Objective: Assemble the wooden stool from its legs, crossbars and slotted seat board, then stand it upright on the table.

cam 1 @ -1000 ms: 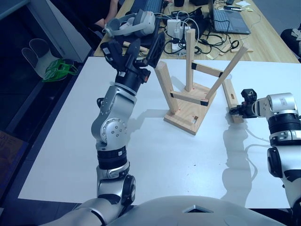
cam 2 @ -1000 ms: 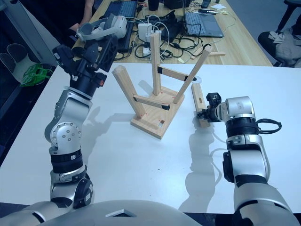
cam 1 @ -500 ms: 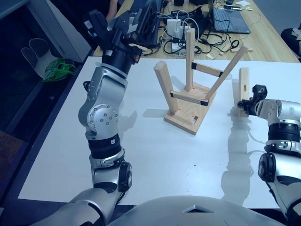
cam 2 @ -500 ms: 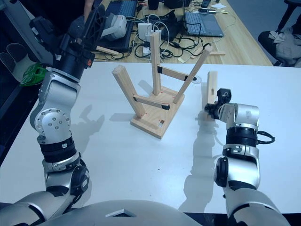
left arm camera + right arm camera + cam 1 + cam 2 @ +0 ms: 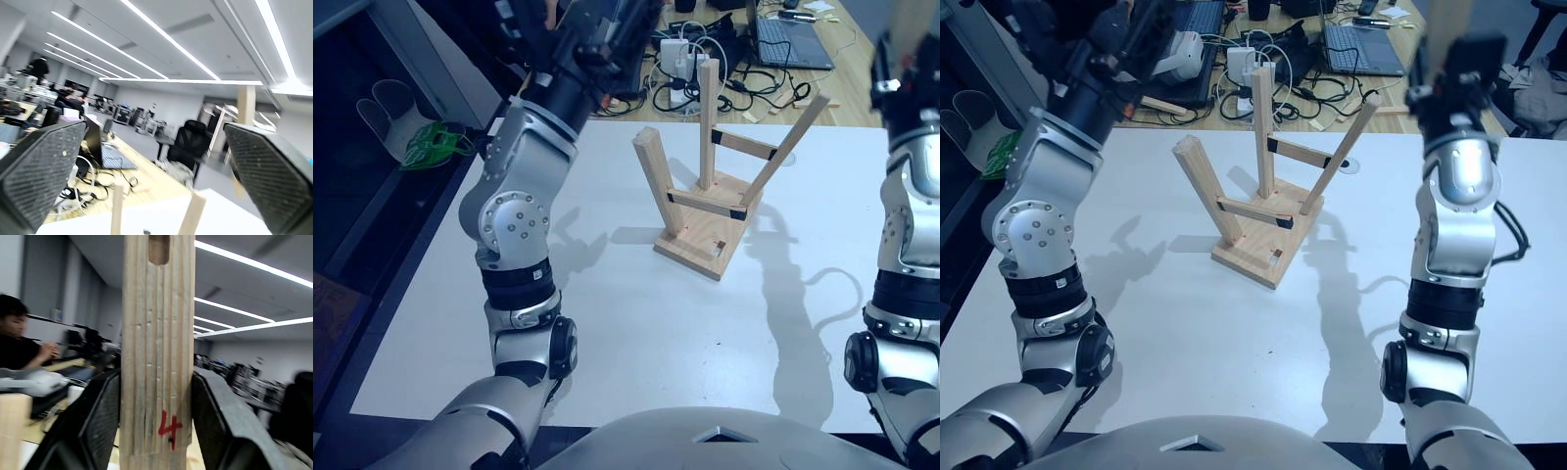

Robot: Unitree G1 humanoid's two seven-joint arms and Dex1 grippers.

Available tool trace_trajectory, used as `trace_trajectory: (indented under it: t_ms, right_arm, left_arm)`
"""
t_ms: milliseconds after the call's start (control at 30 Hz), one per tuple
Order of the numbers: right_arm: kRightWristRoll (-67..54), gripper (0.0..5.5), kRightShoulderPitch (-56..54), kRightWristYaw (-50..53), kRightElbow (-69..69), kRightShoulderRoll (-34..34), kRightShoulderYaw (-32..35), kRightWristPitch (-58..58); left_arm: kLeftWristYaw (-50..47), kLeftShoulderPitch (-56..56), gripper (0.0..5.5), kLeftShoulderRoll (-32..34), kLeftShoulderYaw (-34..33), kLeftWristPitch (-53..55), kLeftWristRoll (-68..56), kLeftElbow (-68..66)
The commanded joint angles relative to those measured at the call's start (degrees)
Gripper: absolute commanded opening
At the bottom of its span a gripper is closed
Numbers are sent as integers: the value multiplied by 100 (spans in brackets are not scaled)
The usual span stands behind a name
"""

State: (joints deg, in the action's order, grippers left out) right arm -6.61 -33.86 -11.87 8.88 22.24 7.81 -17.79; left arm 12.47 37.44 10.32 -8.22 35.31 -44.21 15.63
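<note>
The part-built stool (image 5: 705, 211) lies seat board (image 5: 697, 250) down at the table's middle back, with three legs pointing up and crossbars (image 5: 707, 204) between them. My right gripper (image 5: 1454, 61) is raised high over the table's right side, shut on a loose wooden leg (image 5: 157, 347) with a slot and a red mark. That leg (image 5: 1449, 15) stands upright above the gripper. My left gripper (image 5: 156, 171) is lifted high over the table's back left (image 5: 607, 24), open, its pads (image 5: 46, 171) wide apart with nothing between them.
Behind the white table (image 5: 607, 352) runs a wooden desk with laptops (image 5: 791, 44), cables (image 5: 680, 59) and a headset (image 5: 1180, 49). A green object (image 5: 433, 147) sits off the left edge. The front half of the table is bare.
My right arm has swung up from table level, carrying the wooden leg from beside the stool to high above the table. My left arm has also risen higher.
</note>
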Motion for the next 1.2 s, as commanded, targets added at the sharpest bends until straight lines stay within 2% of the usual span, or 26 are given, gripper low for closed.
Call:
trace_trajectory:
  t_ms: [33, 333, 533, 1200]
  right_arm:
    - [-496, 201, -93, -787, 402, -65, -498, -366]
    - [-794, 201, 137, -1645, 1070, -66, -1157, -633]
    - [-837, 201, 247, -1832, 1200, -97, -1334, -663]
    - [-793, 201, 306, -1838, 1259, -165, -1353, -713]
  left_arm:
    - [258, 45, 515, 75, 392, 224, -5, 326]
    - [336, 84, 515, -8, 701, 322, 167, 281]
    - [106, 97, 515, -253, 568, 433, -40, 233]
    - [150, 35, 225, -226, 496, 741, -197, 165]
